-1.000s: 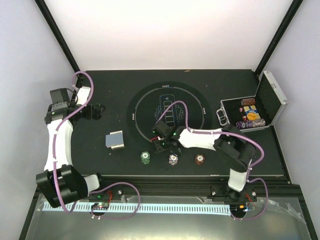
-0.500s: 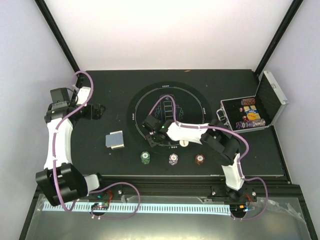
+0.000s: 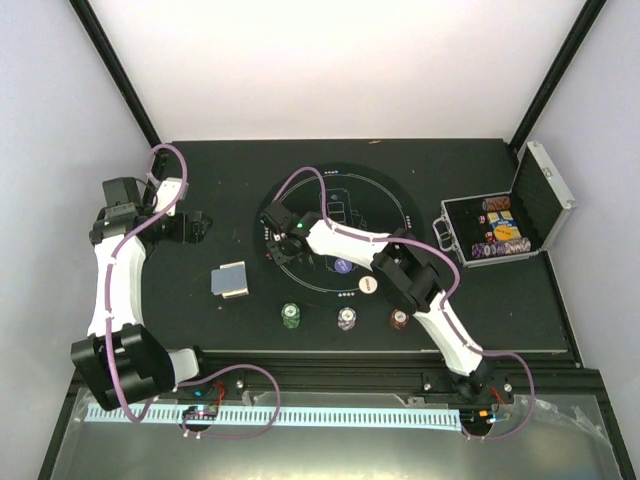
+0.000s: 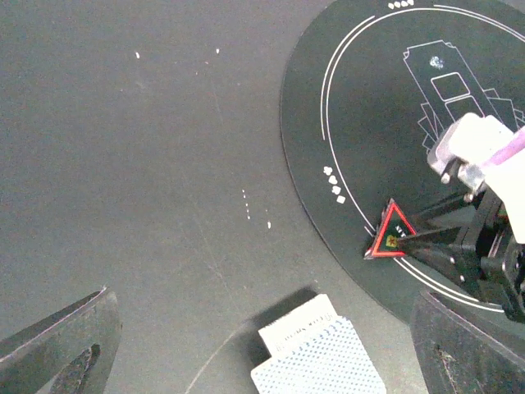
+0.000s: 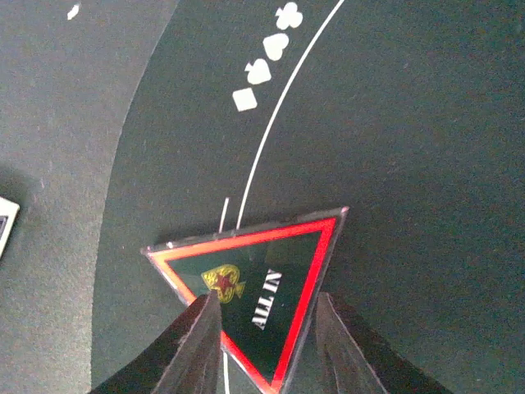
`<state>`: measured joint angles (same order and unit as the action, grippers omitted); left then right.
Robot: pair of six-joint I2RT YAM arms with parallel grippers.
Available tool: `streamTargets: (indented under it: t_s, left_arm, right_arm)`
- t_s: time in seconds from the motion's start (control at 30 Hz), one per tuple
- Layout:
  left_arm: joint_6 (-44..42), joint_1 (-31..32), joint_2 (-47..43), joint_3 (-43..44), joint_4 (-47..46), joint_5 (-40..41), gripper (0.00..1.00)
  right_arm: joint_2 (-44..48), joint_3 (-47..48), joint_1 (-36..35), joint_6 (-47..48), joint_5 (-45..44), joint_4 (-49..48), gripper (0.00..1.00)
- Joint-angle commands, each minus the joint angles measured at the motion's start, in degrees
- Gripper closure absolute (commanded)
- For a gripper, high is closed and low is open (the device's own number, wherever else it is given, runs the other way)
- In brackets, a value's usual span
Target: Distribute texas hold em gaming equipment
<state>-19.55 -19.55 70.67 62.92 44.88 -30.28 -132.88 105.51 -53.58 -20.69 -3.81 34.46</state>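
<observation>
My right gripper (image 3: 273,229) reaches over the left part of the round black mat (image 3: 385,195). In the right wrist view it (image 5: 267,302) is shut on the red triangle marker (image 5: 271,271), which reads "ALL IN" and sits low over the mat's white line. The marker also shows in the left wrist view (image 4: 391,236). My left gripper (image 3: 197,225) is open and empty, left of the mat. The blue-backed card deck (image 3: 229,280) lies below it, also in the left wrist view (image 4: 321,361). A green chip stack (image 3: 290,316), a white one (image 3: 346,318) and a maroon one (image 3: 399,319) stand along the front.
A white round button (image 3: 367,284) and a blue chip (image 3: 343,266) lie on the mat's near part. The open silver case (image 3: 505,230) with more chips stands at the right. Black frame posts rise at the table's back corners.
My right arm has swung left and back across the mat, from its near edge to its left rim, carrying the triangle marker. The button and blue chip are now uncovered. The left arm barely moved.
</observation>
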Motion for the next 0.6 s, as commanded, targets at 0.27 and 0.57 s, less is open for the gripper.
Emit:
streamTargets:
  t_s: [0.27,0.57]
  left_arm:
    - [-1.98,-0.31,0.50,3.47,4.00,-0.64,0.01]
    - [-1.63,-0.32,0.52,3.77,4.16,-2.17,0.01]
  right_arm:
    - [17.02,-14.67,3.48,-0.27,-3.11,0.69,0.38]
    - [30.92,-38.42,8.09,-2.40,-5.62,-2.74,0.24]
